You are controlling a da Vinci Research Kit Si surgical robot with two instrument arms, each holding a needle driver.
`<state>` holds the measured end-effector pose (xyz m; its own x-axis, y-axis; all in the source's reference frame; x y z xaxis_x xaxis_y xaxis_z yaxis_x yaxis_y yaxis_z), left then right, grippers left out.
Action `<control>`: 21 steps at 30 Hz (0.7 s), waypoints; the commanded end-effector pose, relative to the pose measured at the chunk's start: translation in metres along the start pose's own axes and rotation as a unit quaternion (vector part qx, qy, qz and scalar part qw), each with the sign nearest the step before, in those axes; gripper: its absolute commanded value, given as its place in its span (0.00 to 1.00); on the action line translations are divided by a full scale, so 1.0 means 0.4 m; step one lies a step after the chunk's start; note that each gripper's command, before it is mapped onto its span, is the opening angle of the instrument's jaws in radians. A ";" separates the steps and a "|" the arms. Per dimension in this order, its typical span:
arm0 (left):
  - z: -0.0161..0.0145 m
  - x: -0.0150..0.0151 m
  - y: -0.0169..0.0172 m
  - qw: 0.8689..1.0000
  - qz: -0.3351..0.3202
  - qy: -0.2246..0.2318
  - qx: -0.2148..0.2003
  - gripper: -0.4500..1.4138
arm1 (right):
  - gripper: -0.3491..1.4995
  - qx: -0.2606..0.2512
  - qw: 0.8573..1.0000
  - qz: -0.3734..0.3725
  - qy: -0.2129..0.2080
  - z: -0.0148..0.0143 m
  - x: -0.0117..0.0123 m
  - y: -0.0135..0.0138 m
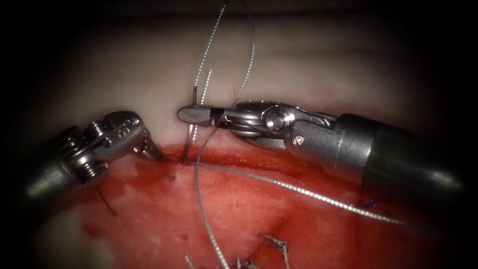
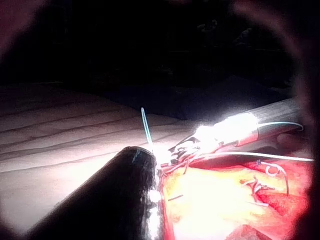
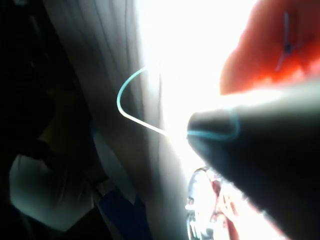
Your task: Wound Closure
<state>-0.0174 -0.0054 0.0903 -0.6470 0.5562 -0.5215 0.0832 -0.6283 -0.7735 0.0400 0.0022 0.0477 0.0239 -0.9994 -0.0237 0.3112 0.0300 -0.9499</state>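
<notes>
My right tool (image 1: 193, 114) reaches in from the right with its jaws shut on the curved needle (image 1: 188, 142), a little below the thread end. The thread end points up over the pale tissue (image 1: 308, 65). The needle's lower part runs down into the far edge of the cut (image 1: 185, 160). My left tool (image 1: 149, 148) lies at the left, its tip at the cut's edge just left of the needle. Thread (image 1: 199, 199) loops above the right tool and trails down across the red fluid (image 1: 239, 199). The right tool (image 2: 220, 132) shines beyond my left shaft (image 2: 125, 190).
A long strand of thread (image 1: 308, 192) crosses the red tissue toward the right under the right shaft. Knotted cut ends (image 1: 279, 244) sit near the front, with a blue stitch (image 1: 371, 204) by the right shaft. A thread loop (image 3: 130, 105) curls beside my right shaft (image 3: 260, 150).
</notes>
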 end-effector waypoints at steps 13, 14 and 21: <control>-0.0187 0.0109 0.0014 0.980 0.153 0.124 -0.022 0.10 | 0.00 0.002 0.975 0.224 -0.006 0.0017 -0.0017 0.0006; -0.0188 0.0107 0.0017 0.975 0.178 0.128 -0.033 0.12 | 0.00 0.002 0.972 0.236 -0.006 0.0017 -0.0017 0.0006; -0.0178 0.0112 0.0037 0.953 0.244 0.164 -0.075 0.11 | 0.00 0.003 0.955 0.297 -0.007 0.0018 -0.0015 0.0002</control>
<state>-0.0147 -0.0014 0.0851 -0.2329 0.3794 -0.8954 0.4414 -0.7792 -0.4450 0.0399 0.0016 0.0488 0.2133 -0.7975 -0.5644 0.2526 0.6031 -0.7566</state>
